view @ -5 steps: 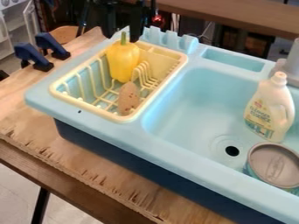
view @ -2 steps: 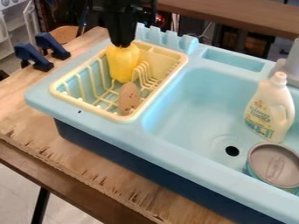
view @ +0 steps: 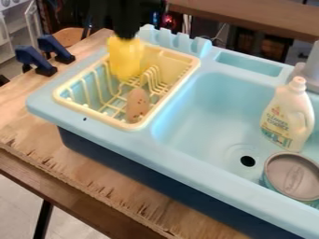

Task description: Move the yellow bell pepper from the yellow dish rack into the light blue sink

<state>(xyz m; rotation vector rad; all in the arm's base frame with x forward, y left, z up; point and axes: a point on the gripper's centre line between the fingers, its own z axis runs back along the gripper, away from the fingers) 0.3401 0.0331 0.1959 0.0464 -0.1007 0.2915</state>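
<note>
At the top left of the camera view the black gripper hangs over the back of the dish rack, shut on the top of a yellow pepper. The pepper hangs upright, its lower end within the pale yellow rack. A brown speckled oval object stands at the rack's front, a little apart from the pepper. The pepper's stem is hidden by the gripper.
Right of the rack is the light blue sink basin, holding a white bottle and a round can. A grey faucet rises at the right edge. Dark blue clamps grip the wooden table at left.
The gripper came down onto the pepper's top and closed on it. The pepper has since risen and shifted slightly left. The speckled object stayed in place.
</note>
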